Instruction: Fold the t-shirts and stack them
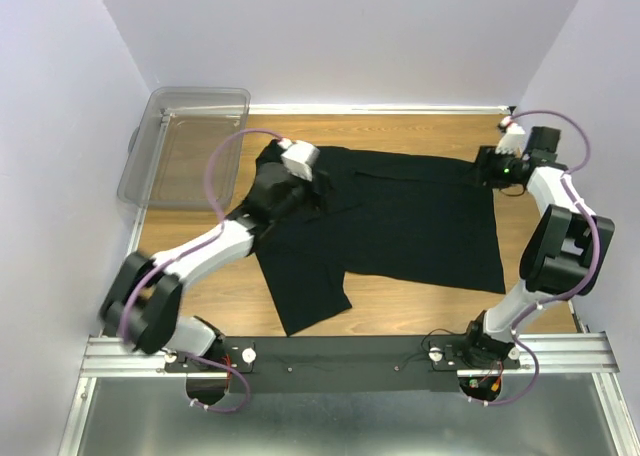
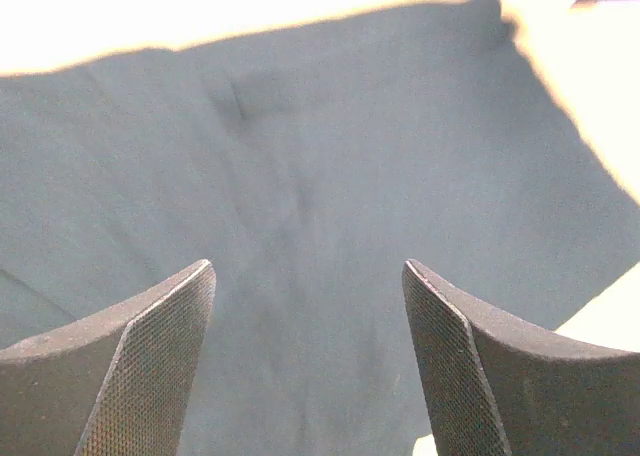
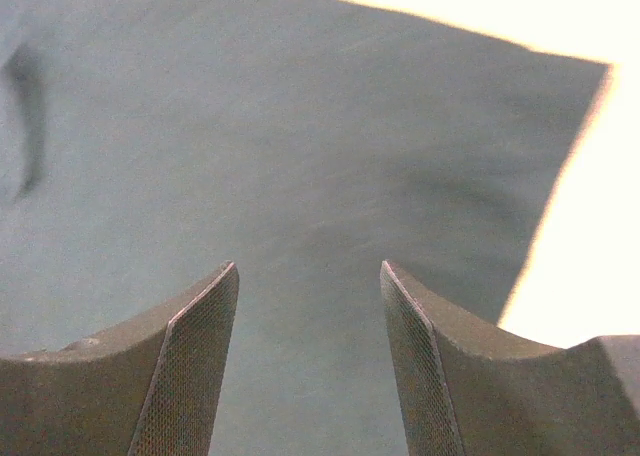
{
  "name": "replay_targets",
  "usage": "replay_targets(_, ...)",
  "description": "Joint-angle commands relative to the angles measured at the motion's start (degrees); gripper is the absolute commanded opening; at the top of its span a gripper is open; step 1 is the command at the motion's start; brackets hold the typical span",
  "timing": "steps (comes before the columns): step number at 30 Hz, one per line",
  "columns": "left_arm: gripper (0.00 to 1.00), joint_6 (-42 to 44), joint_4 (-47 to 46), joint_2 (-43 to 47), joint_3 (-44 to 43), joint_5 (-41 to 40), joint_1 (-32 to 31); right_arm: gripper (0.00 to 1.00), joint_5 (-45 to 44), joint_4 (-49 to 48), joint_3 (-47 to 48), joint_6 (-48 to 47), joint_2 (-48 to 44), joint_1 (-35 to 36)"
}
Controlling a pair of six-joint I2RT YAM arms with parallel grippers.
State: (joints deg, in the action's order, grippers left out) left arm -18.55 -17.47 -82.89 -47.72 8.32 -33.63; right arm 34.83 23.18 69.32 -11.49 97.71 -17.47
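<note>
Top view. One black t-shirt (image 1: 410, 216) lies spread on the wooden table (image 1: 420, 311), roughly in the middle. Its body lies mostly flat, and a long flap runs toward the near edge on the left. A clear bin (image 1: 140, 166) sits at the far left corner, apart from the cloth. The left claw (image 1: 316, 184) is over the shirt's far left part, where the fabric is bunched. The right claw (image 1: 487, 166) is at the shirt's far right corner. Neither claw's jaw gap can be read from here.

Left wrist view. The left claw (image 2: 308, 271) is released, fingers (image 2: 150, 356) wide apart and nothing between them. Dark cloth (image 2: 330, 126) fills the view beneath, with a small crease toward the far side. Bright table shows past the cloth's edge.

Right wrist view. The right claw (image 3: 308, 268) is also released and holds nothing. Smooth cloth (image 3: 300, 126) lies below it, with the shirt's edge and the glaring table to the right.
</note>
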Motion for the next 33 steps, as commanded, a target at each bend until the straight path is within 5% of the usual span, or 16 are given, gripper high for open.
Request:
replay_targets(1, 0.84, -6.1, -8.3, 4.7, 7.1, -8.7, 4.5, 0.65, -9.1, -4.5, 8.4, 5.7, 8.0, -5.1)
replay_targets(6, 0.83, -9.6, -14.3, 5.4, 15.9, -4.3, 6.8, 0.63, -14.1, -5.6, 17.6, 14.1, 19.2, -6.3)
replay_targets(15, 0.83, -9.2, -15.2, 2.9, 18.7, -2.5, 7.2, 0.59, -13.5, -7.5, 29.3, 21.9, 33.3, -6.7)
replay_targets(20, 0.82, -9.2, -15.0, 3.6, 20.0, -2.5, 7.3, 0.44, -9.5, -7.5, 30.6, 23.3, 36.1, -6.7)
replay_targets(30, 0.82, -10.5, -15.0, 4.1, 21.3, -1.2, 7.3, 0.34, -7.3, -7.4, 29.3, 23.0, 34.3, -6.7)
replay_targets(33, 0.82, -10.8, -15.0, 4.8, 21.6, -1.4, 7.3, 0.21, -6.5, -7.4, 29.3, 22.9, 33.8, -6.7)
